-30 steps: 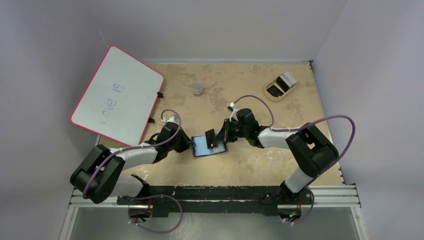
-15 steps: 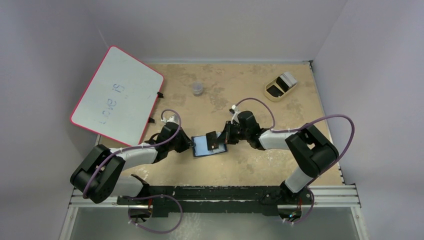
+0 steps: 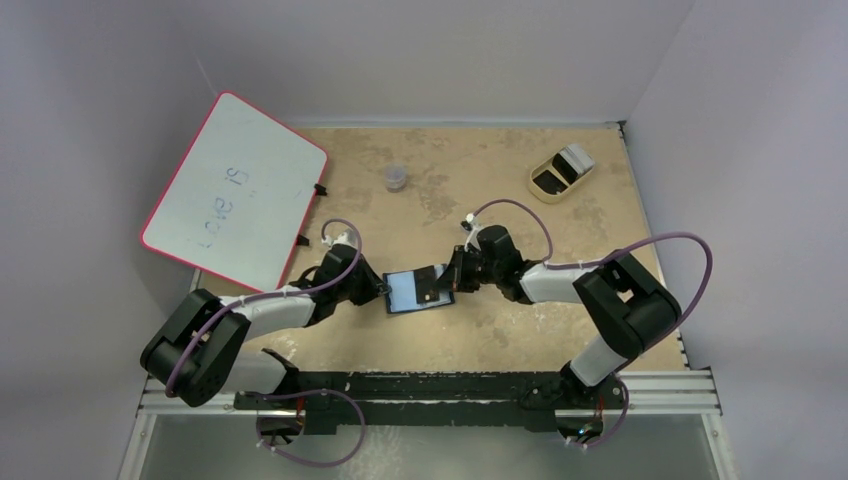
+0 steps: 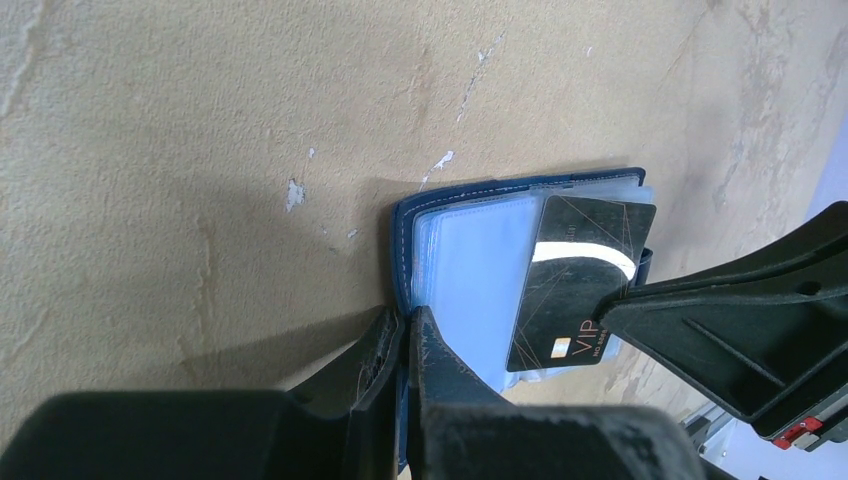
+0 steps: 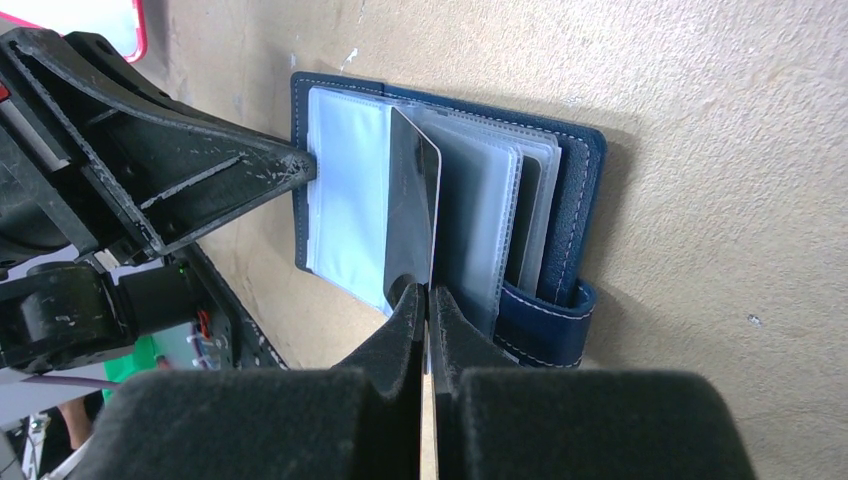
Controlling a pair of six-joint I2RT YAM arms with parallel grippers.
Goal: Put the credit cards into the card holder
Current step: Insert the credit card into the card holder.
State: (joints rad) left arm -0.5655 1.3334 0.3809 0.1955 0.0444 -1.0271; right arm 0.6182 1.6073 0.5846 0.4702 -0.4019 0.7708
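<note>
The left tool (image 4: 405, 325) pinches the open card holder (image 4: 404, 232) by its edge; the right tool (image 5: 427, 298) pinches a dark credit card (image 5: 414, 205) over its sleeves.

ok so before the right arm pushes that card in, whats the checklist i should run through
1. Right gripper shut on the card: ok.
2. Left gripper pinching the left cover edge of the card holder: ok.
3. Card holder lying open on the table, clear sleeves exposed: ok.
4. Card's front edge inside a sleeve opening: cannot tell; it sits among the sleeves.
5. Card lying level with the sleeves: not ok, it is tilted up from them.
6. Other cards waiting in the tray at the far right: ok.
</note>
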